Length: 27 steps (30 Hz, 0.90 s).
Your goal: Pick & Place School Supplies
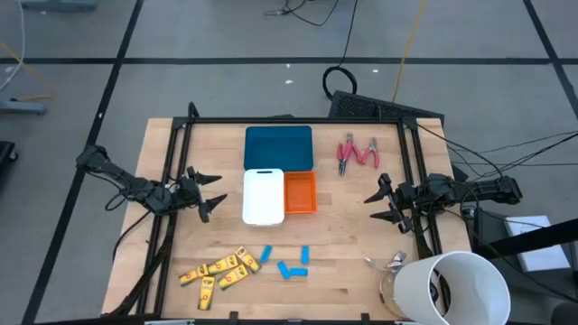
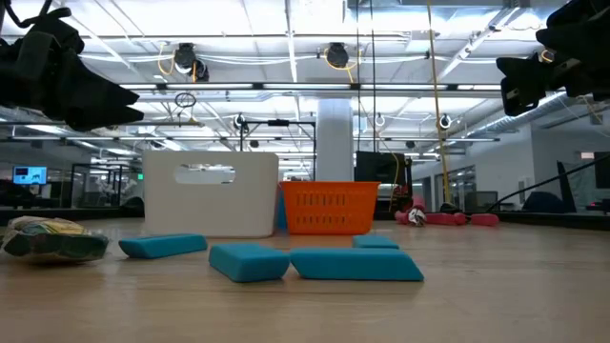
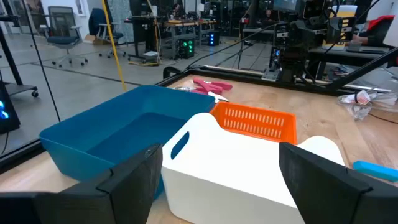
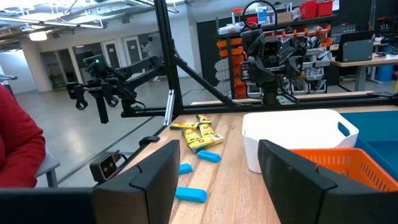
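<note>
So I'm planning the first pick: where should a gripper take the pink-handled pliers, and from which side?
Probably from above, across the pink handles. The two pliers lie flat near the table's far edge, right of the teal tray, handles pointing opposite ways. The open right gripper is nearest.

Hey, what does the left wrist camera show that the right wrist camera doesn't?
Only the left wrist view shows the pink-handled tools lying beyond the orange tray, and the inside of the teal tray. Only the right wrist view shows the yellow pieces, several blue pieces and a red sleeve at the edge. Both share the white tray and the orange tray, seen past an open hand: left hand, right hand.
</note>
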Each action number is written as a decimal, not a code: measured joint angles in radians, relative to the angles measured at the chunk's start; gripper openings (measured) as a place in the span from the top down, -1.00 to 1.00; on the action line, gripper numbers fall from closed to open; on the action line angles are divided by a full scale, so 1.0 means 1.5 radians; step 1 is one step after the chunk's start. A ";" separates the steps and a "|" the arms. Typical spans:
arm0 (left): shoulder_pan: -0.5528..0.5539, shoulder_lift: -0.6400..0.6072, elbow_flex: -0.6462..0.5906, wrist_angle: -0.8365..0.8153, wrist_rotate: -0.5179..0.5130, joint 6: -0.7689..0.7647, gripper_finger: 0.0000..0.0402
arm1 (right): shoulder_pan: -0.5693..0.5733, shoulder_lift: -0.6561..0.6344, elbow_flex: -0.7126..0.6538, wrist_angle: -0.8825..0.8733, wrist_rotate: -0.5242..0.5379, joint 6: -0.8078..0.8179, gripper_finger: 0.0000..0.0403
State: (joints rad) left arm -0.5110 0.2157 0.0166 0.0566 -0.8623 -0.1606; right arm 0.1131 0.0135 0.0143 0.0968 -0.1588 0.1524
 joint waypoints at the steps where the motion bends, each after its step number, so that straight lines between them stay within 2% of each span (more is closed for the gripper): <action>1: 0.000 0.000 0.000 0.000 0.000 0.000 -0.61 | 0.000 0.000 0.000 0.000 0.000 0.000 -0.04; 8: 0.000 0.000 0.000 0.000 0.000 0.000 -0.61 | 0.000 0.000 0.000 0.003 0.000 -0.005 -0.04; 16: 0.000 0.000 0.000 0.000 0.000 0.000 -0.61 | 0.000 0.000 0.000 0.090 0.000 -0.045 -0.04; 27: 0.000 0.000 0.000 0.000 0.000 0.000 -0.61 | 0.000 0.000 0.000 0.119 0.000 0.080 -0.04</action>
State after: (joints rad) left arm -0.5110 0.2157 0.0166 0.0566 -0.8623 -0.1604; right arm 0.1131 0.0139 0.0143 0.2755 -0.1587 0.2729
